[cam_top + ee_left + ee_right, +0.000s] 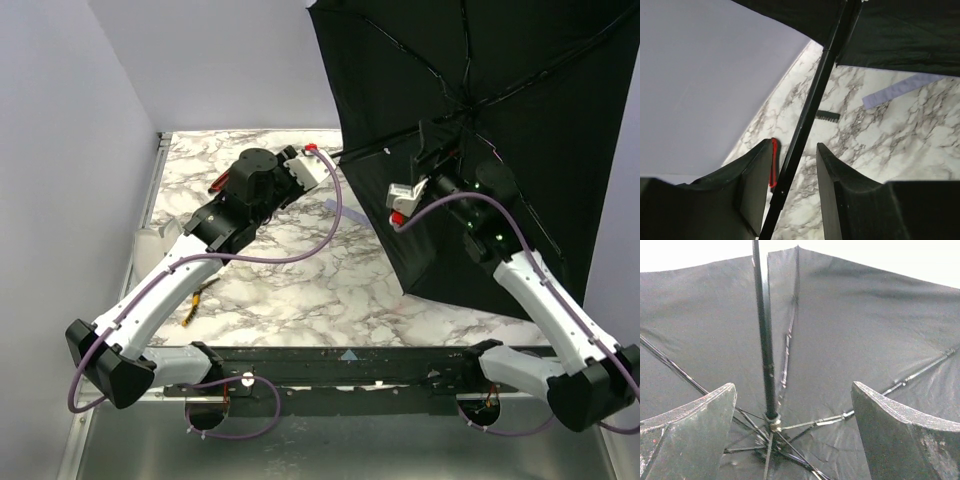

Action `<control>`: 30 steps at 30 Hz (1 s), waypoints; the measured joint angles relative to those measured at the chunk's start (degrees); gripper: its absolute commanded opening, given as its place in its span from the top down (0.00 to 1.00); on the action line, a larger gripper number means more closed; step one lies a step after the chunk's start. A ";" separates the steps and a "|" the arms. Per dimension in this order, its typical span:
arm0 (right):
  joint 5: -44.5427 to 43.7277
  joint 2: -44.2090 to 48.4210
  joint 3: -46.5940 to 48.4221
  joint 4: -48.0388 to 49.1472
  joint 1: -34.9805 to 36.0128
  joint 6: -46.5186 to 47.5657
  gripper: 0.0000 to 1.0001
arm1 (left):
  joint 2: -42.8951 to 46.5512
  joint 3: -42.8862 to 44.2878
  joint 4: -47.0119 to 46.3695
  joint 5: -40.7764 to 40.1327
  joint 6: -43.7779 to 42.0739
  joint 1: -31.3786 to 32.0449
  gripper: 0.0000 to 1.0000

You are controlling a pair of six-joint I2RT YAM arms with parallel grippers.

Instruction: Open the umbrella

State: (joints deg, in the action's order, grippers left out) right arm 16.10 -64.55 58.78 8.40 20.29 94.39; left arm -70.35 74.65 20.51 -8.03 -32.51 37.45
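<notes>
The umbrella point(500, 70) is spread open on its side at the right, with its black lining facing me. Its thin black shaft point(385, 147) runs left toward my left gripper point(316, 163). In the left wrist view the shaft point(812, 105) passes between the fingers of the left gripper point(795, 145), which is closed on it. My right gripper point(437, 150) is open near the hub. In the right wrist view the gripper point(792, 386) straddles the shaft point(764, 340) and the rib hub point(771, 422) without touching them. The handle is hidden.
The marble table point(300, 270) has a wall along its left side. A pale lavender strip point(900, 90) and a small black ridged piece point(827, 115) lie on it. A yellow and black item point(195, 300) lies near the left arm. A red loop point(773, 162) sits by the left finger.
</notes>
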 measured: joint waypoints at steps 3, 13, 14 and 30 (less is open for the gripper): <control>0.39 3.39 -0.48 -4.76 3.80 -7.78 0.07 | -0.33 0.57 0.02 1.14 3.63 -0.20 1.00; 1.14 0.83 14.25 -20.39 6.62 -75.14 0.09 | 1.05 1.27 -2.03 7.41 12.68 -0.26 1.00; 0.90 0.81 14.08 -20.61 6.62 -81.35 0.09 | 1.29 1.05 -2.40 7.65 13.09 -0.26 1.00; -22.77 -11.39 18.93 -21.42 6.12 -139.56 0.31 | 3.69 -2.75 -2.82 10.16 17.79 -0.31 1.00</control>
State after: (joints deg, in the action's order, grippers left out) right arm -6.68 -75.94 77.71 -13.02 26.41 -45.17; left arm -66.65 71.90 17.69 2.13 -14.72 37.15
